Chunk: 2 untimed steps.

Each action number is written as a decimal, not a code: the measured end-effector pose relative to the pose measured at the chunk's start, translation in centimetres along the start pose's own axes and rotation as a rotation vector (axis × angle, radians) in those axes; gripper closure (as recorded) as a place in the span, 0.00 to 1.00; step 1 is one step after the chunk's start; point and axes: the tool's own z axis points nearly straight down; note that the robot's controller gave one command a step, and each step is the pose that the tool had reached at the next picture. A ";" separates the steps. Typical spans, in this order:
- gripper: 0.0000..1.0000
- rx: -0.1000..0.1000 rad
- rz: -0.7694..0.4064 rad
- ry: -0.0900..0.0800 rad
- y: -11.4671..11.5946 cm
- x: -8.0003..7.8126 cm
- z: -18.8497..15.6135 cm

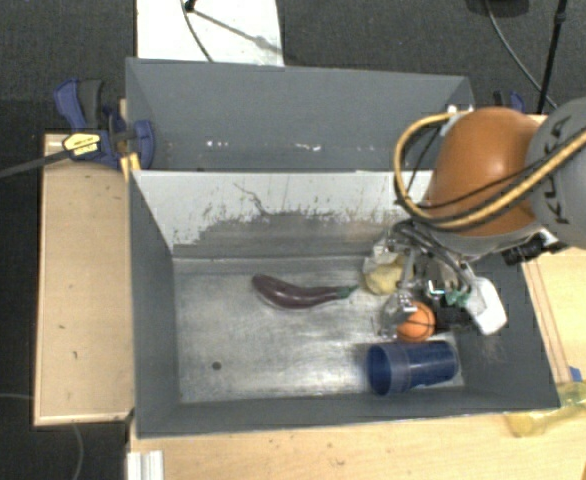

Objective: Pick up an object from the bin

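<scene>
My gripper (410, 286) is low in the bin's right half, under the arm's orange cover. Directly below it lies a small orange ball-like thing (416, 323), touching or nearly touching the gripper; whether it is held is hidden. A pale cream lump (380, 276) sits just left of the gripper. A dark blue cup (411, 366) lies on its side in front of the orange thing, near the bin's front wall.
A purple eggplant with a green stem (291, 293) lies at the middle of the bin floor. A white thing (489, 309) rests against the right wall beside the gripper. The far left part of the floor is bare metal.
</scene>
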 end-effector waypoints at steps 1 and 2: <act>0.00 0.000 0.000 -0.008 0.0 -0.2 -0.4; 1.00 -0.002 0.071 -0.016 4.8 -3.3 8.9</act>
